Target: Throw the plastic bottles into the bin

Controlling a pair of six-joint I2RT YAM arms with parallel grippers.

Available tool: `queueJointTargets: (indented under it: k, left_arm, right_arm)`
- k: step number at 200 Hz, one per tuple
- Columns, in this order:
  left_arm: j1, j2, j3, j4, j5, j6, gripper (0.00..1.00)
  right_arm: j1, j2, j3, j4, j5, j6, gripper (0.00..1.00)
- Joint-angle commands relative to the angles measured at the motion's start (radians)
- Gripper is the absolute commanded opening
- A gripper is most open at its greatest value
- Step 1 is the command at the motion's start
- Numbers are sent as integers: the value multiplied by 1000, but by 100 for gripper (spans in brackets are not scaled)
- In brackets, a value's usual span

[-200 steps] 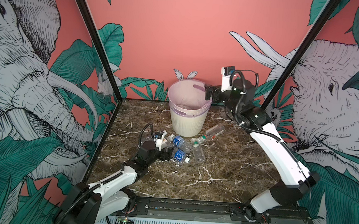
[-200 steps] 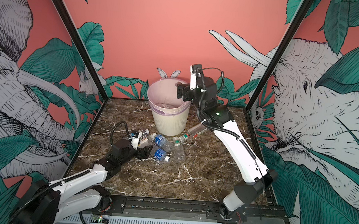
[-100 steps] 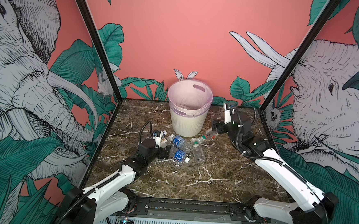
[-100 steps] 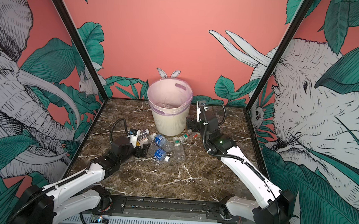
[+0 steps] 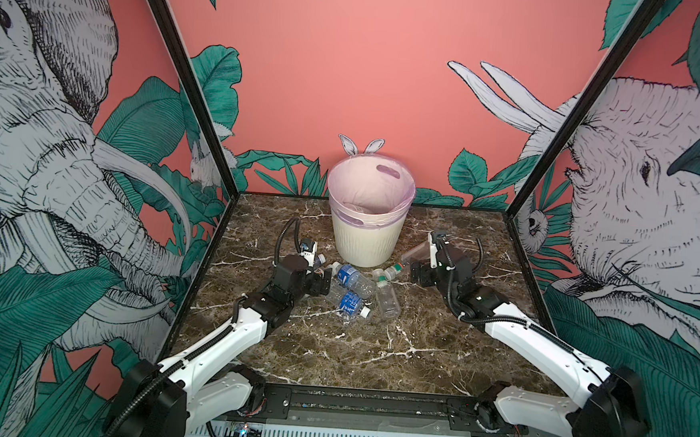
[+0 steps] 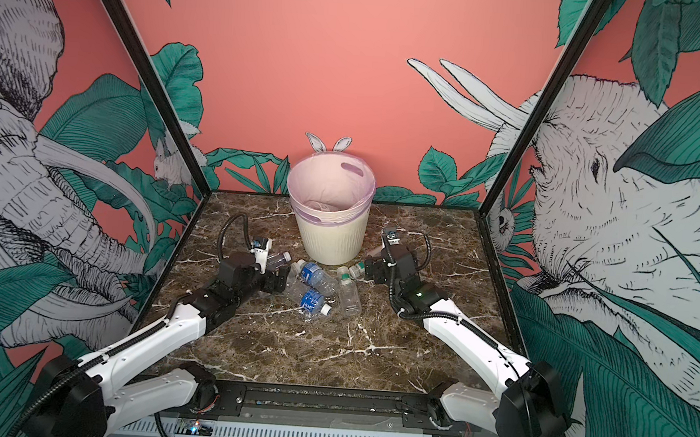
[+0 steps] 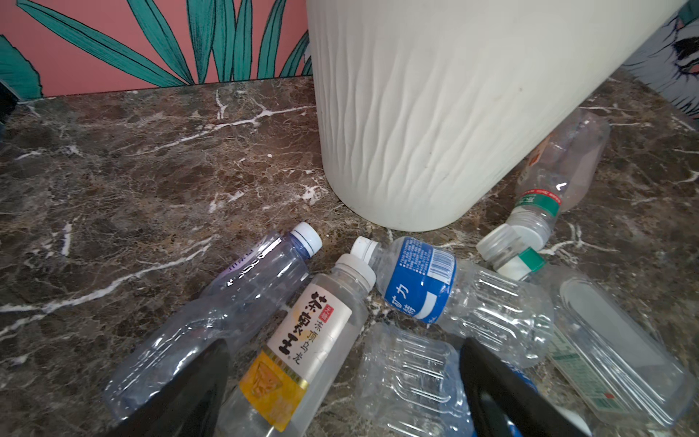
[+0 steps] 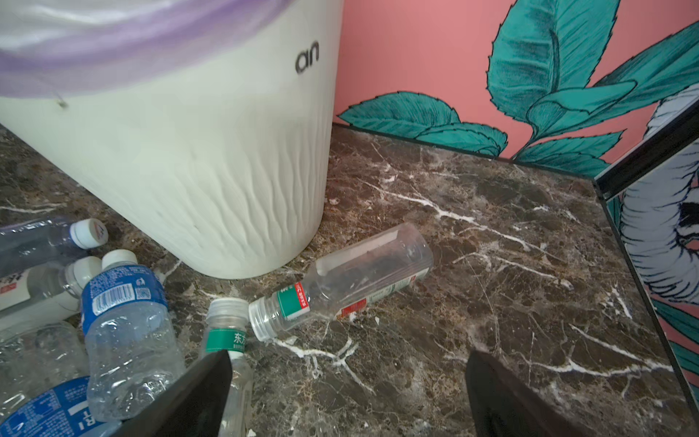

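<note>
The bin point(image 8: 212, 159) carries the letters "an". A tea bottle point(image 7: 306, 340) reads "茶裏王"; a green-banded bottle point(image 8: 227, 338), "东方"; a blue-labelled bottle point(image 7: 454, 291) shows a barcode.

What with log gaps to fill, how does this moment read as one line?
left pincer: open, over bottle pile | right pincer: open, facing green-labelled bottle | bin: upright | grasp: none yet

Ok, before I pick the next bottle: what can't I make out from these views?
- Inside of the bin: in both top views its near wall and the liner hide the bottom; bottle count unclear.
- Left end effector: too small in the top views to tell whether its fingers touch a bottle; the left wrist view cuts them at the frame edge.
- Tea bottle: base cut off there too.
</note>
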Motion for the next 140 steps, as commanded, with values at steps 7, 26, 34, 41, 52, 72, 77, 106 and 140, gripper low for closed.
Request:
queueJointTargets:
  k: [7, 26, 34, 41, 52, 72, 77, 106, 140]
  left_arm:
    - [37, 51, 67, -75, -74, 6, 95]
    - [63, 103, 99, -81, -77, -3, 95]
    - [77, 124, 114, -84, -74, -4, 96]
    - [91, 146, 125, -85, -67, -4, 96]
    - [115, 177, 145, -93, -63, -8, 96]
    - [167, 220, 171, -96, -24, -17, 97]
    - [180, 227, 176, -95, -19, -17, 97]
    - [233, 268, 206, -99, 20, -6, 97]
    - [271, 342, 243, -127, 65, 3, 99]
  right_arm:
    - [-8, 6, -39, 88, 10, 28, 98]
    - [-12, 5, -51, 87, 5, 35, 97]
    - [-15, 8, -51, 82, 6, 39, 97]
    - [-20, 10, -50, 80, 7, 43, 96]
    - [-26, 13, -50, 76, 3, 50, 96]
    - [-37, 22, -52, 76, -16, 62, 95]
    - [-39, 26, -53, 76, -19, 65, 95]
    - [-45, 40, -52, 78, -31, 74, 95]
    - [-47, 63, -51, 81, -35, 79, 95]
